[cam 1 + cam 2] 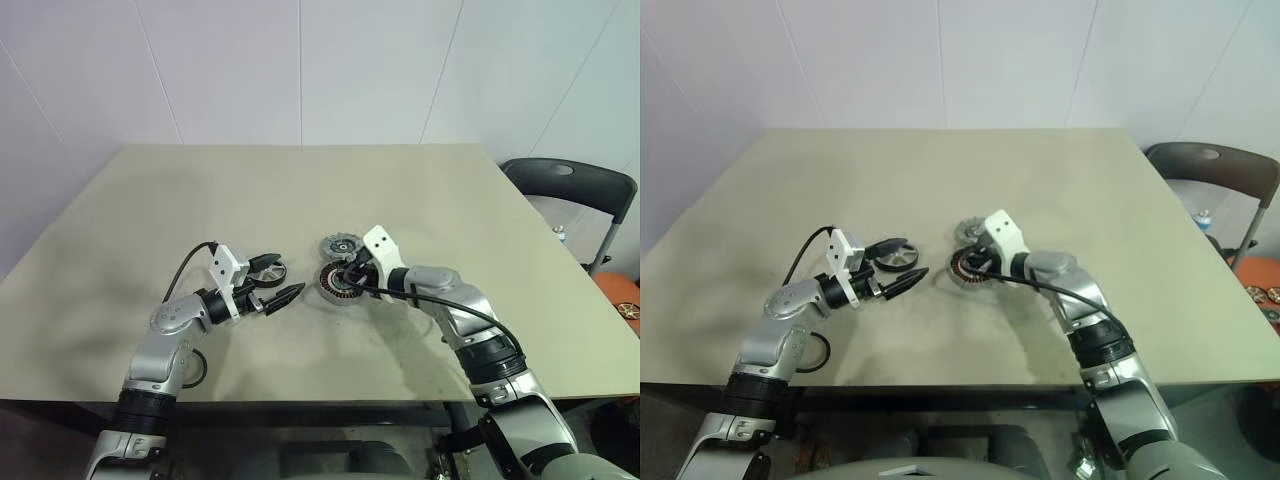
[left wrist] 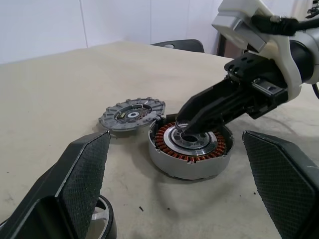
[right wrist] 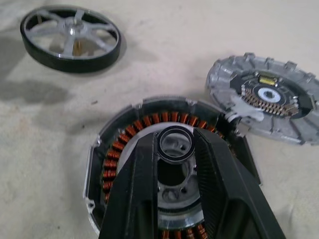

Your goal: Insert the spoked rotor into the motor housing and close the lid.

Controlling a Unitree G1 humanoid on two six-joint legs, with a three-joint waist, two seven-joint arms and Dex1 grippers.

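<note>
My right gripper (image 3: 175,144) clamped a small dark ring (image 3: 175,143), poised over the hub of the motor housing (image 2: 189,152), which lay flat, open face up; spoked rotor (image 3: 71,37) lay flat beside my left gripper (image 1: 283,283), fingers apart.

On the worktop (image 1: 420,190) the motor housing (image 1: 340,283) lies before me, the lid (image 1: 341,245) touching it just behind. The spoked rotor (image 1: 270,268) sits apart to its left. My right gripper (image 3: 174,149) holds a small ring (image 3: 176,145) over the housing's centre.
</note>
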